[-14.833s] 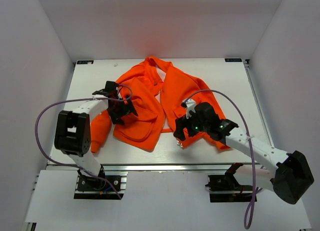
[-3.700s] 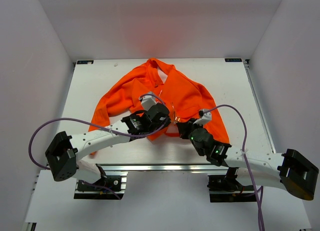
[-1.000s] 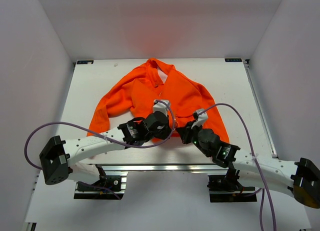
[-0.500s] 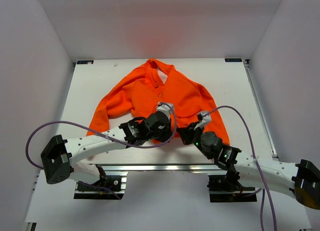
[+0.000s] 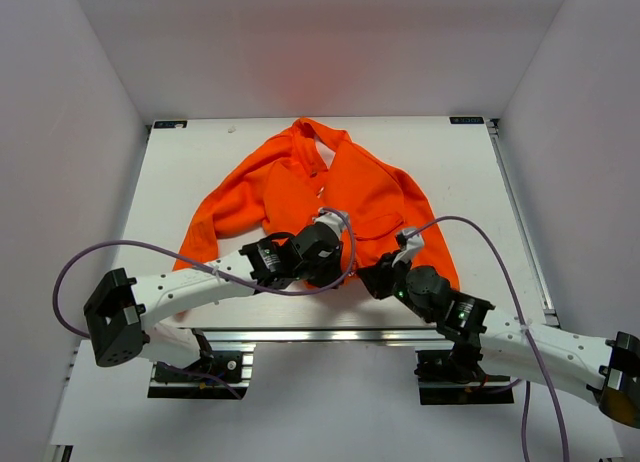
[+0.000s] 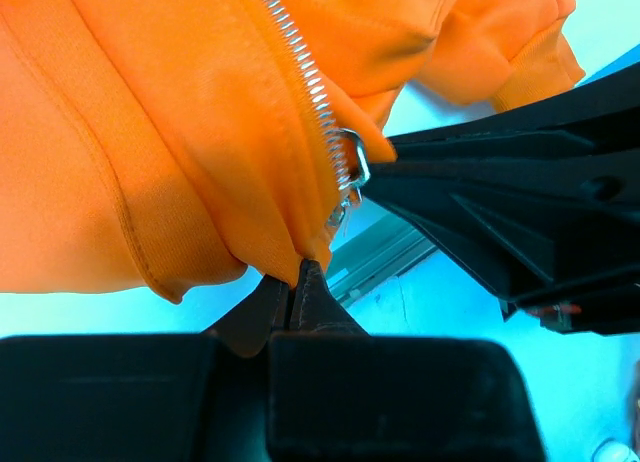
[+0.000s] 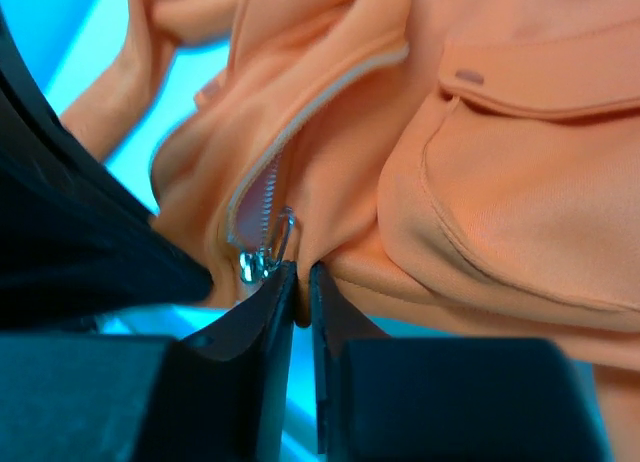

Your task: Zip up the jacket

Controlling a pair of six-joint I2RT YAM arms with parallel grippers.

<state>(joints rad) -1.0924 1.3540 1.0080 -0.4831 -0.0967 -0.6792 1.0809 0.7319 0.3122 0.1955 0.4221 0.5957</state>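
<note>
Seeing the right gripper pulled back a touch toward the near edge versus a moment ago, with the left gripper parked as before.

Top view: the jacket spread flat mid-table, both grippers at its bottom hem.

Left wrist: clamped tight on the hem, right under the zipper slider.

Right wrist: jaws a crack apart, hem fold sitting in the gap.

Would re-pinch there first, keep both hem corners level and taut, then pull the slider straight up the teeth.
</note>
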